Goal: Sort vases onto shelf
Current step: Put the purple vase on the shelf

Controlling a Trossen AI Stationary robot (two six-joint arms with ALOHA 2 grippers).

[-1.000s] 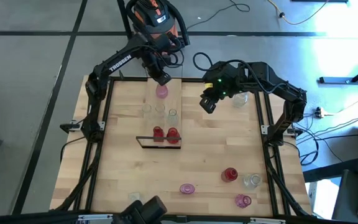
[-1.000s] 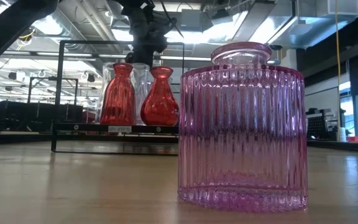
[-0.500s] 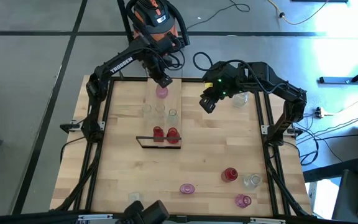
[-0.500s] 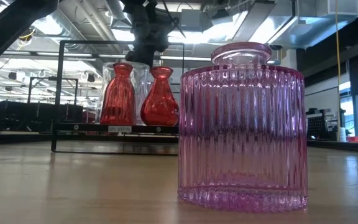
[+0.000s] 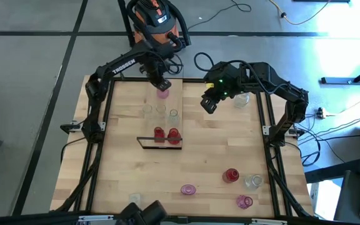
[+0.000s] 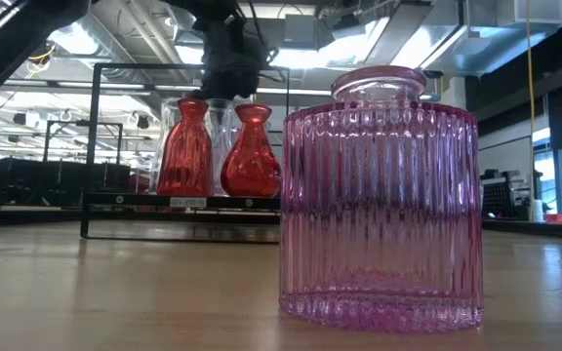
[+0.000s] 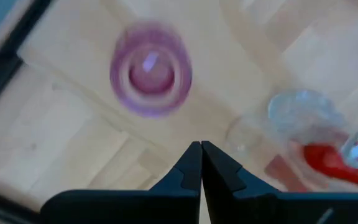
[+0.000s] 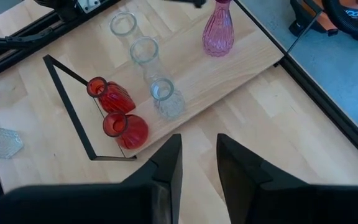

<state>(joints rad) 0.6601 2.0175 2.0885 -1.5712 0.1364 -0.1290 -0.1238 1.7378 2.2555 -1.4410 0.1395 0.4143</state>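
The shelf (image 5: 179, 100) is a light plank with a black end frame (image 8: 73, 121), lying on the table. On it stand two red vases (image 5: 159, 133) (image 5: 173, 134), three clear vases (image 8: 165, 96) and one pink vase (image 5: 162, 94) at the far end, all upright on their bases. My left gripper (image 7: 201, 144) hangs shut, pointing down, just above and beside the pink vase (image 7: 151, 68), touching nothing. My right gripper (image 8: 197, 152) hovers open to the right of the shelf, with nothing between its fingers.
Loose vases stand near the table's front right: pink (image 5: 188, 189), red (image 5: 231, 175), clear (image 5: 253, 182), pink (image 5: 245, 202). Clear ones stand at the front (image 5: 135, 198) and the far right (image 5: 241, 99). A ribbed pink vase (image 6: 381, 195) fills the low view.
My left gripper, still shut, has sunk a little toward the pink vase at the shelf's far end, and its wrist has rolled slightly. The vases have stayed where they were.
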